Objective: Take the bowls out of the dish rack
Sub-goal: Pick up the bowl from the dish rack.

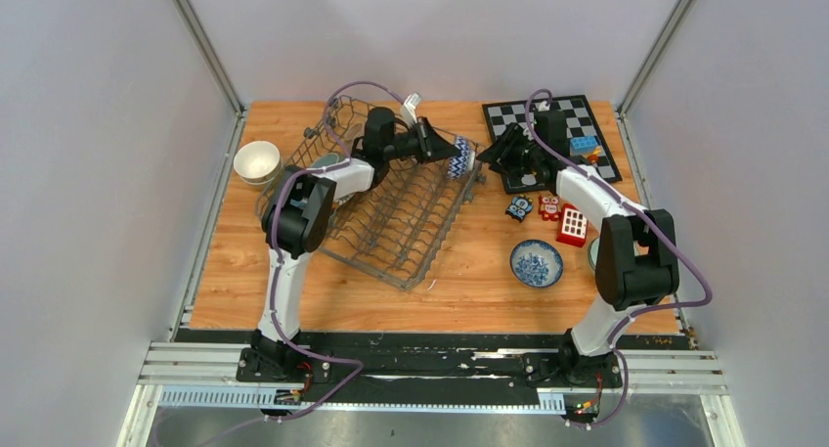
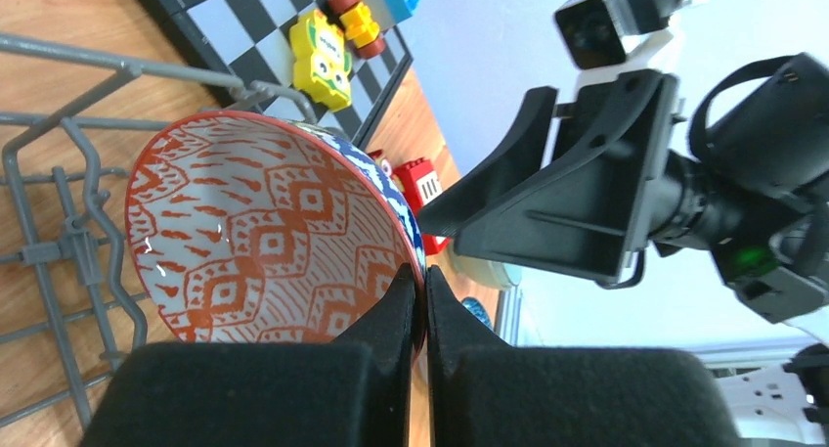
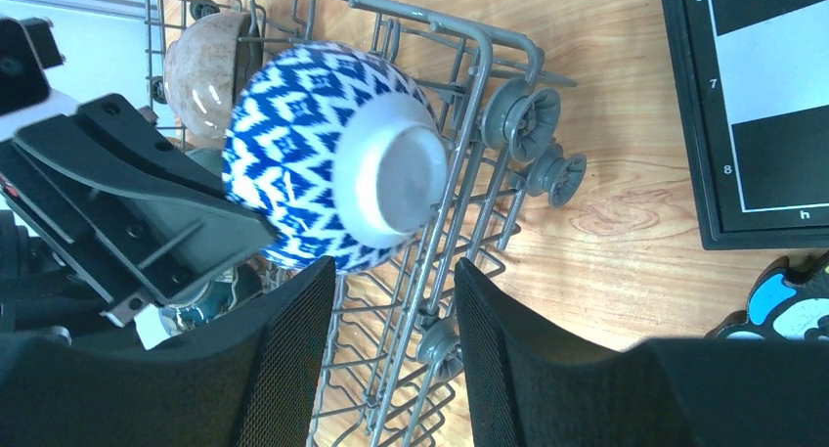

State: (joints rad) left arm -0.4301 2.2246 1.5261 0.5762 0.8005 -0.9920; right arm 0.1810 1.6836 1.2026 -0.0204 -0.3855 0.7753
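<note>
Pinched the thin rim of a round ceramic bowl [image 2: 264,232] in the left gripper [image 2: 422,276], black fingers pressed almost together on it. Held that bowl on edge, orange-red diamond-patterned inside turned toward the left gripper, blue-and-white zigzag outside and plain white foot turned toward the right gripper [image 3: 393,271]. Met it from the opposite side with the right gripper's jaws spread, one black finger to each side of the bowl's foot; could not tell whether either finger touched. Found directly beneath both claws the large rectangular grey metal wire dish rack [image 1: 401,222], the held bowl over its wheeled corner. Saw deeper inside the rack, behind the left gripper, a speckled beige bowl [image 3: 200,70] and a teal glazed bowl [image 3: 191,305] among the upright tines. Noted behind the right gripper a black-and-white chessboard [image 1: 552,134] on the brown wooden table [image 1: 469,281], with a red toy brick [image 1: 573,226] beside it. Made out, well apart from both claws, a white round bowl [image 1: 257,161] past the rack's far side and a small blue patterned bowl [image 1: 537,263] upright on the table.
</note>
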